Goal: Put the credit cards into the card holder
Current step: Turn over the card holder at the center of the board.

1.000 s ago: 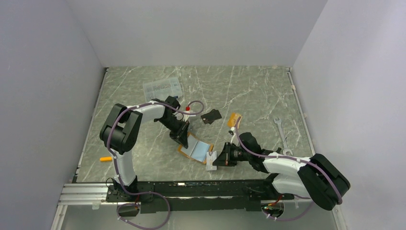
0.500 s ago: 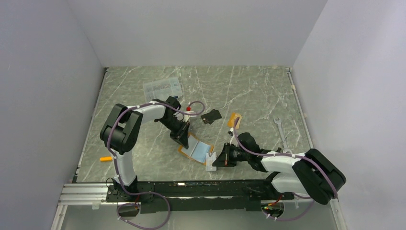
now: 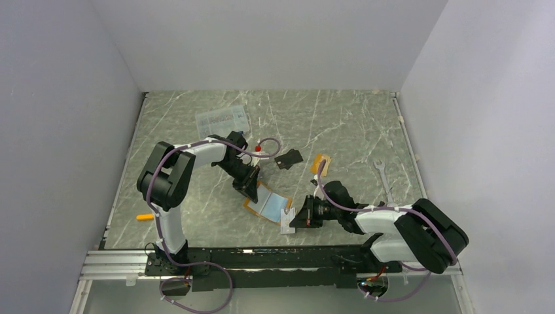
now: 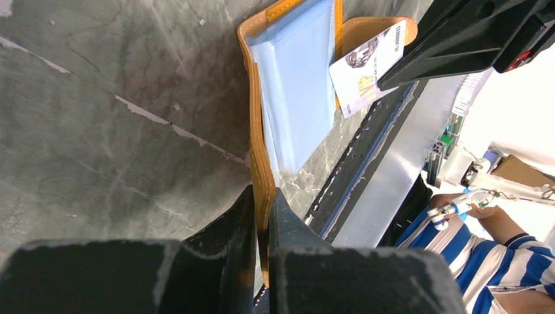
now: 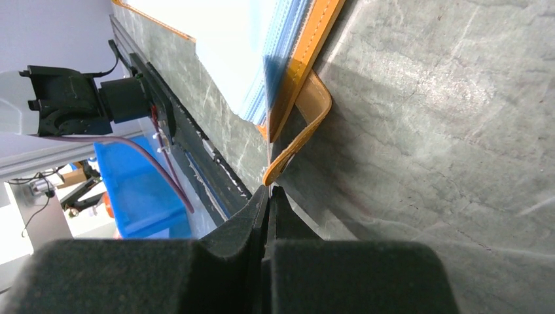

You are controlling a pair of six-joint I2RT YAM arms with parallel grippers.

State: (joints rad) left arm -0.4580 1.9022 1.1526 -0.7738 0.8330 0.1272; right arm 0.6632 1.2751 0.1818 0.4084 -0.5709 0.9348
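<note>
We find the card holder [image 3: 268, 205] lying open, pale blue inside up, on the desk [image 3: 196, 196] between the arms. Our left tool [image 4: 262, 199] pinches its orange edge, while our right tool [image 3: 298, 218] pinches a whitish card [image 4: 366, 65] at its near corner. A black card [image 3: 288, 157] lies farther back.

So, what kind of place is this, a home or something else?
Probably a robot test cell, not a home: the left arm and right arm are bolted to a metal rail at the table edge, plain grey walls close it in, and a wrench and clear box lie about.
</note>
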